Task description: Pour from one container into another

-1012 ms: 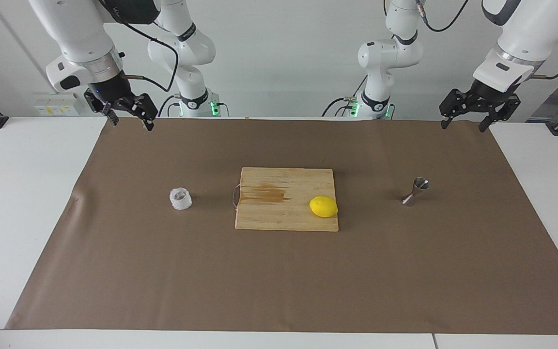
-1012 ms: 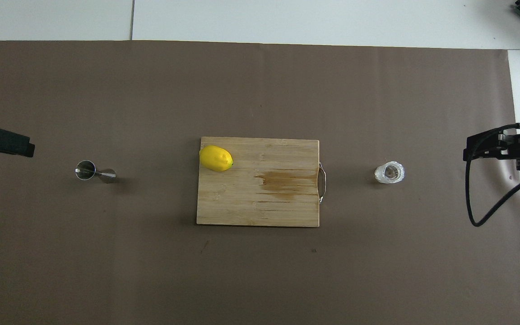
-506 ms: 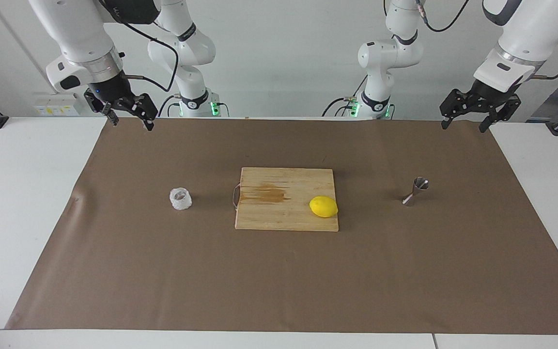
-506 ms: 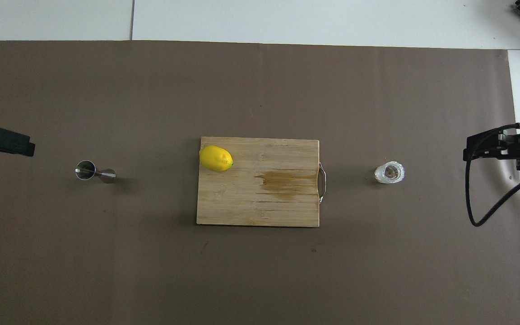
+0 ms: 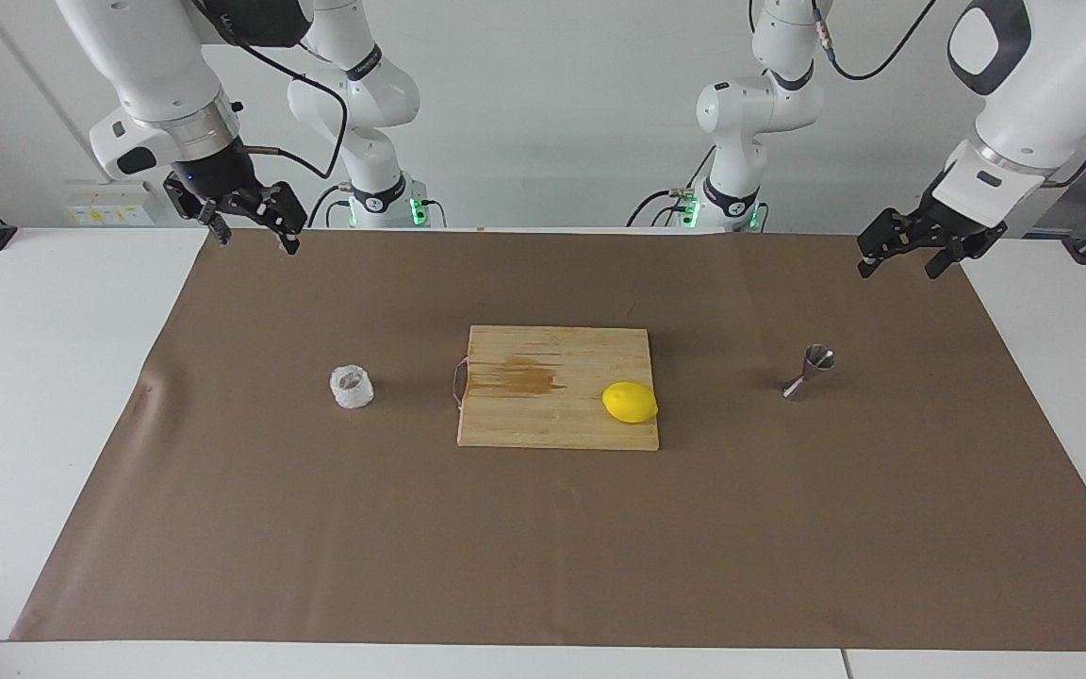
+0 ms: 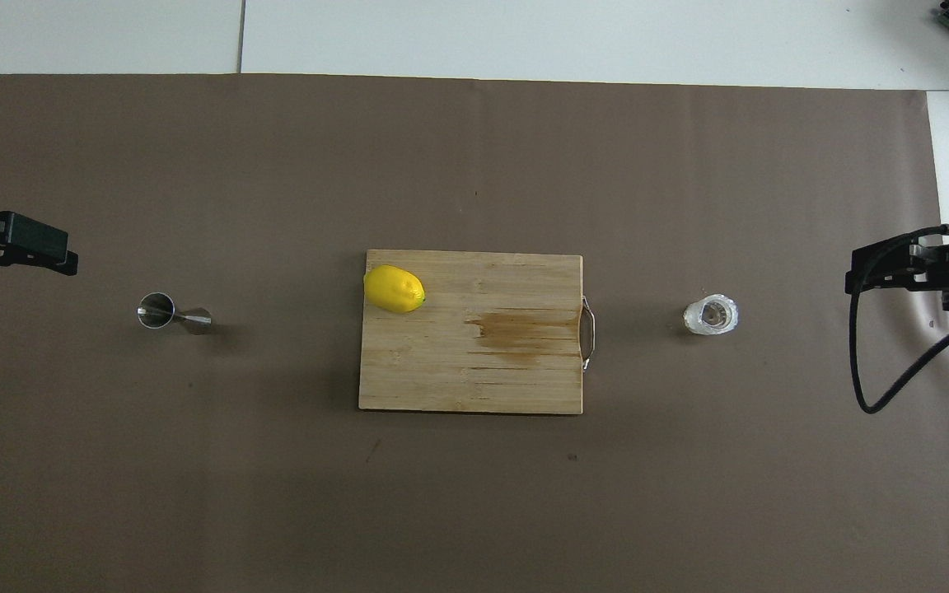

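The small white crinkly cup (image 5: 352, 387) (image 6: 711, 315) stands upright on the brown mat toward the right arm's end of the table. The steel hourglass jigger (image 5: 809, 373) (image 6: 174, 314) stands upright toward the left arm's end. My left gripper (image 5: 897, 269) (image 6: 21, 247) hangs open and empty over the mat's edge, apart from the jigger. Over the mat's edge at its own end, my right gripper (image 5: 256, 240) (image 6: 895, 268) waits open and empty, well clear of the cup.
A wooden cutting board (image 5: 543, 415) (image 6: 474, 362) with a metal handle and a dark stain lies between cup and jigger. A yellow lemon (image 5: 630, 402) (image 6: 394, 288) rests on it at the jigger's end. The brown mat (image 5: 543, 547) covers most of the white table.
My left gripper has come down and tilted, shifting a little out over the mat toward the jigger. The right arm, cup, jigger and lemon have not moved.
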Robot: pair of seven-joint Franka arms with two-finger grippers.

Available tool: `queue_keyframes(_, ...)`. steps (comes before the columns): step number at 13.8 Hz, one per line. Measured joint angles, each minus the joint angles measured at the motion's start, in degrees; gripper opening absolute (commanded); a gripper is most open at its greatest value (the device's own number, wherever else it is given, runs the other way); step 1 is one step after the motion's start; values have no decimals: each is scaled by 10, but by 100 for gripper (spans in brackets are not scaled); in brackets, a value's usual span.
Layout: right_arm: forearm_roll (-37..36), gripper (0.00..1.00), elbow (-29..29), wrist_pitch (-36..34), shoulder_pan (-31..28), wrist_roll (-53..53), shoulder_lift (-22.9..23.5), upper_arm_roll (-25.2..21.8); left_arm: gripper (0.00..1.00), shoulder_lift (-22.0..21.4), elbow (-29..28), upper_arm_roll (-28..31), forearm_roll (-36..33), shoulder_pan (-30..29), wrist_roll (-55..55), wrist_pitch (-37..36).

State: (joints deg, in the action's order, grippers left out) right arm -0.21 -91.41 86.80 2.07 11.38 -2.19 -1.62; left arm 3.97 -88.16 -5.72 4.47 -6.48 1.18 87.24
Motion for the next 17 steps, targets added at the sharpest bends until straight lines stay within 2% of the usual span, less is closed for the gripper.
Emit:
queue_keyframes(4,0,100,0,0,0,0,0,0,100,41,0,2,30,-53,23,4)
queue_keyframes(9,0,100,0,0,0,0,0,0,100,82,-1,3,46,-73,147,4)
queue_keyframes(13,0,100,0,0,0,0,0,0,100,121,-4,3,109,-101,256,4)
queue_keyframes(17,0,100,0,0,0,0,0,0,100,167,-15,4,176,-147,304,4)
